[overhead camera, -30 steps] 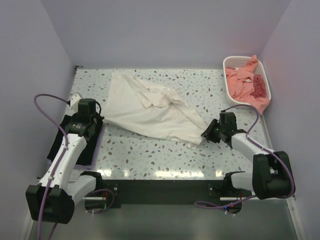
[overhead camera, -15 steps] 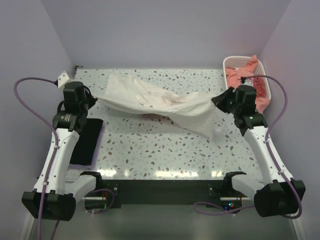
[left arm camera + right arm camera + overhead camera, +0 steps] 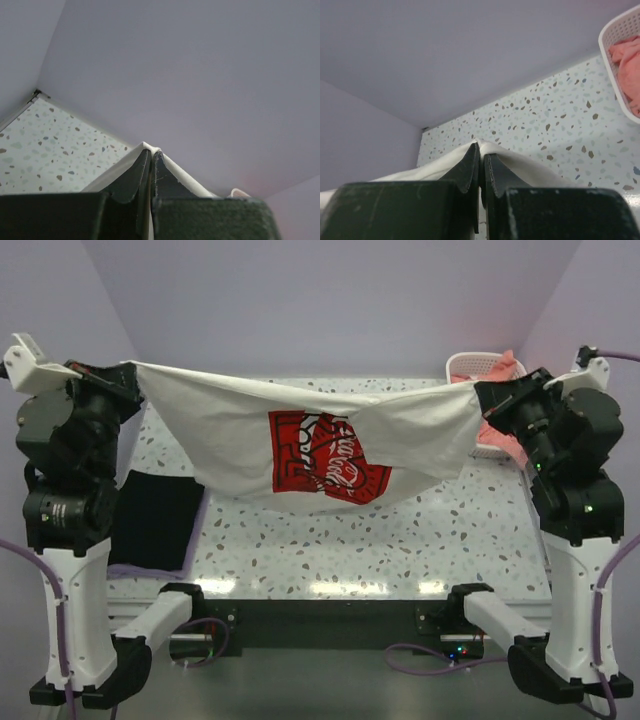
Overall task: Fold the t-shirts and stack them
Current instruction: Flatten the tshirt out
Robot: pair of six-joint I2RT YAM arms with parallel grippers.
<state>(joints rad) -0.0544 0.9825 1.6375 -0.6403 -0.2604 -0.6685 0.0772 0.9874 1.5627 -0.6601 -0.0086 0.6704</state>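
The cream-white t-shirt [image 3: 225, 425] hangs spread in the air above the table, its red-and-black graphic [image 3: 325, 455] facing the camera. My left gripper [image 3: 135, 370] is shut on its upper left corner and my right gripper [image 3: 478, 390] is shut on its upper right corner. In the left wrist view the fingertips [image 3: 151, 151] pinch a cream fold [image 3: 182, 172]. The right wrist view shows the same pinch [image 3: 481, 145] on cream cloth [image 3: 520, 160]. A folded black t-shirt [image 3: 155, 520] lies at the table's left, with a pale lavender edge [image 3: 145, 569] under it.
A white lattice basket [image 3: 468, 362] stands at the back right with salmon-pink cloth [image 3: 503, 362] in it, partly hidden behind the right arm; the basket [image 3: 615, 30] and pink cloth [image 3: 626, 55] also show in the right wrist view. The speckled tabletop [image 3: 330, 550] lies under the hanging shirt.
The right gripper closed on the shirt's edge. Both arms then rose and drew apart, lifting the cream shirt off the table and stretching it out so the graphic shows.
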